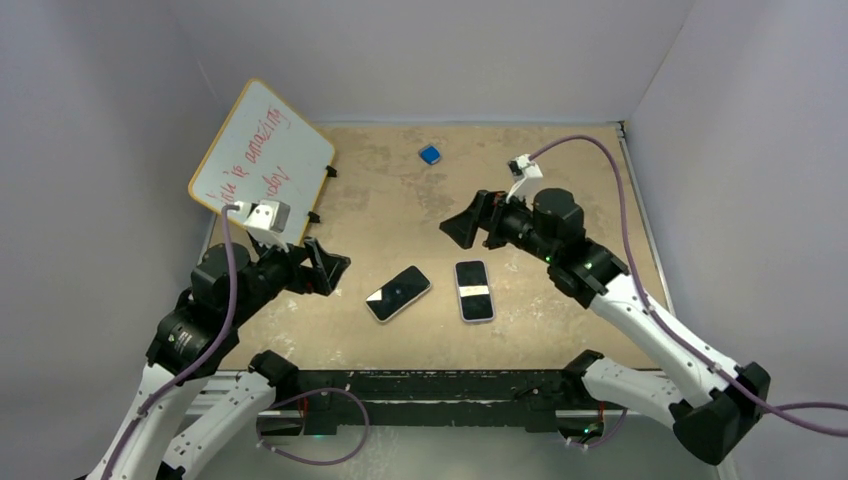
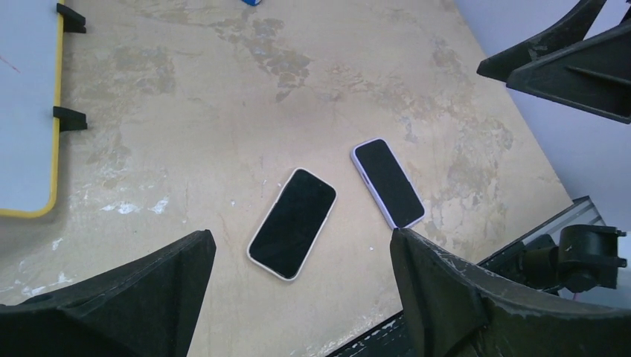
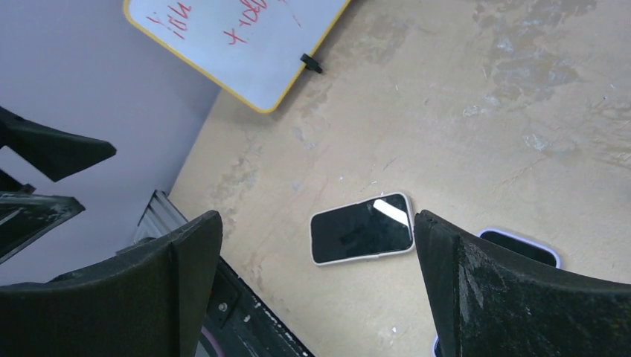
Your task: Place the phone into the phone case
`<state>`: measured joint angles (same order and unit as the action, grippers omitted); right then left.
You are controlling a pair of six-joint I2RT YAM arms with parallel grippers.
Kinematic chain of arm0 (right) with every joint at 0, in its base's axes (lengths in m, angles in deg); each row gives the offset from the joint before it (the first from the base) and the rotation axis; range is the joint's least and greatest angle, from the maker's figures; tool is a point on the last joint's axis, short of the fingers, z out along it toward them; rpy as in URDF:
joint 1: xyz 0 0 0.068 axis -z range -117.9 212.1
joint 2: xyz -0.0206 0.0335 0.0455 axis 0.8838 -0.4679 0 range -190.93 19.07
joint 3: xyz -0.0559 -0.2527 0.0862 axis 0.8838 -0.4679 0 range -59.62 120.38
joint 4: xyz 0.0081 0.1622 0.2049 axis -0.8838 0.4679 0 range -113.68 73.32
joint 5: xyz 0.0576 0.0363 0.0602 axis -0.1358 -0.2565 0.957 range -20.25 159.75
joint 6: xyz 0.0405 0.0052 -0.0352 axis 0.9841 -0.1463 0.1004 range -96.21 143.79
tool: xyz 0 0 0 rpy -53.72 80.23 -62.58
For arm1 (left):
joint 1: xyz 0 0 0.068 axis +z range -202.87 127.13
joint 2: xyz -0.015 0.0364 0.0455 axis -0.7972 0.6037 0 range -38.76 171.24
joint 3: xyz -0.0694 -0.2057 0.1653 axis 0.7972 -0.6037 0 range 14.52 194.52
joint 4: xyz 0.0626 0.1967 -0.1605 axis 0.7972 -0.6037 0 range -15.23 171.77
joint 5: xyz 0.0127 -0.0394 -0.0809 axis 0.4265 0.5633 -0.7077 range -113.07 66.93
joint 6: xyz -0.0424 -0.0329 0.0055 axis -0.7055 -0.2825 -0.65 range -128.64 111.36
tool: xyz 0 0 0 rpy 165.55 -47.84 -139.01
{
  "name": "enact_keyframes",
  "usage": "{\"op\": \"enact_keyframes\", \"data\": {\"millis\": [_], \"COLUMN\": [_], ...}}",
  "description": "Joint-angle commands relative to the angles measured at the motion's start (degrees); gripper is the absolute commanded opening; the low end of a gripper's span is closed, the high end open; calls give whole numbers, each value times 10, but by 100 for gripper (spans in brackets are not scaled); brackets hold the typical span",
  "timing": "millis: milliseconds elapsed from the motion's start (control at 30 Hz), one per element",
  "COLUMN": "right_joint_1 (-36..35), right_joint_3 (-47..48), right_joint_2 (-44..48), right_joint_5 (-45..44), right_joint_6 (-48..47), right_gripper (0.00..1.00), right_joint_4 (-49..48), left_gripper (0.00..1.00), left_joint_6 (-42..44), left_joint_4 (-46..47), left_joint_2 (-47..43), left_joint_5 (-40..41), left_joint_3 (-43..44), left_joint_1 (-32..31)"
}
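Observation:
Two flat phone-shaped things lie face up on the tan table. One has a white rim point(image 1: 398, 293), the other a lavender rim point(image 1: 474, 290), and both show black faces. I cannot tell which is the phone and which is the case. My left gripper point(image 1: 333, 268) is open and empty, hovering left of the white-rimmed one point(image 2: 292, 223). My right gripper point(image 1: 462, 227) is open and empty, above and behind the lavender-rimmed one point(image 2: 388, 182). The right wrist view shows the white-rimmed one point(image 3: 362, 229) between my fingers, and the lavender one point(image 3: 521, 247) is partly hidden.
A yellow-framed whiteboard point(image 1: 262, 160) with red writing leans at the back left. A small blue object point(image 1: 430, 154) lies at the far middle. Walls close in the table on three sides. A black metal rail point(image 1: 430, 385) runs along the near edge.

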<state>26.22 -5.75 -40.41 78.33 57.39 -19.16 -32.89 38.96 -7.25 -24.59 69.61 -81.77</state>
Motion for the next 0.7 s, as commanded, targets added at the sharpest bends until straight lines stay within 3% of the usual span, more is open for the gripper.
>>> {"op": "enact_keyframes", "data": {"millis": [0,233,667], "right_joint_1": [0,0,0], "right_joint_3": [-1,-9,-18], "right_joint_2": [47,121,135], "right_joint_5": [-15,-29,-16], "right_joint_6": [13,32,58], "right_gripper": [99,99,99], "right_joint_4": [42,50,53], "left_gripper": [93,94,92], "left_joint_6": [-25,-40,-42], "left_joint_4": [50,55,52], "left_joint_2": [-21,-33,-35], "left_joint_5": [-18,-10,13], "left_joint_3": [15,0,-11], "left_joint_1": [1,1,1]}}
